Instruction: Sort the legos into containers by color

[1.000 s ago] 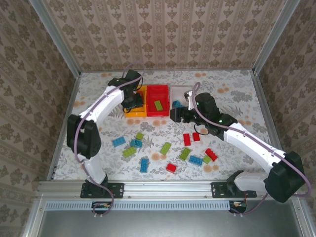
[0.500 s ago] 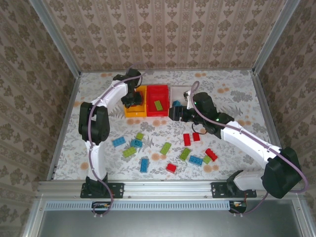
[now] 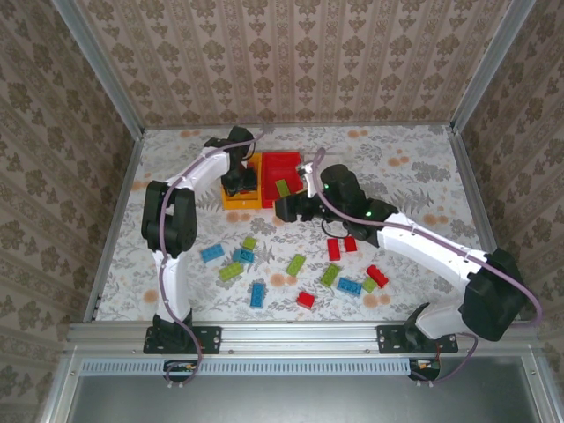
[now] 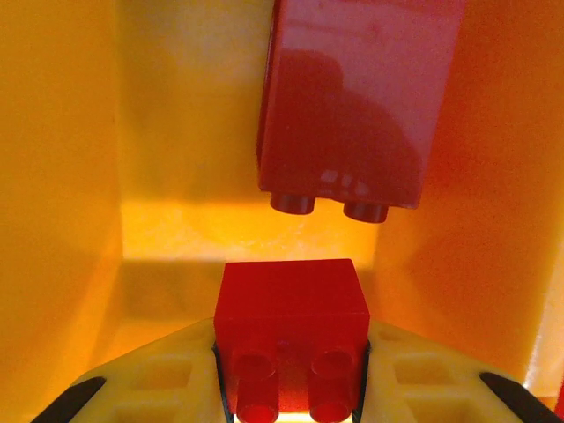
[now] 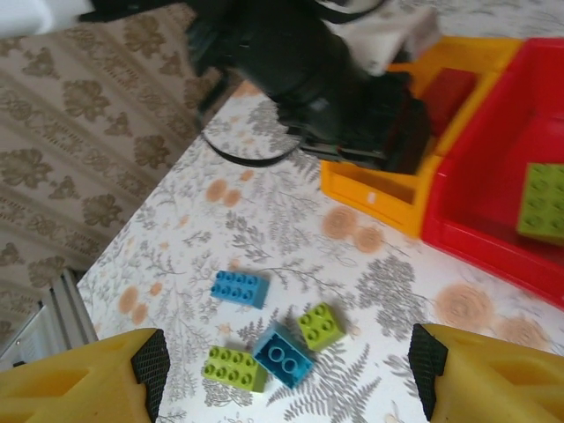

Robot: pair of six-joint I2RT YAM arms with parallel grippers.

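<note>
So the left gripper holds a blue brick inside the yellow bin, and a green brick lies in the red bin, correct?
Not quite: the brick in the left gripper is red, not blue, as the left wrist view shows. The rest stands.

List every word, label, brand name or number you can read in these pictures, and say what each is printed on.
No readable text anywhere.
The yellow-orange bin, the red bin and the loose bricks look plain.
The red brick held in the left gripper shows studs with no legible mark.
The wallpaper and tablecloth carry floral patterns, no lettering.
</note>
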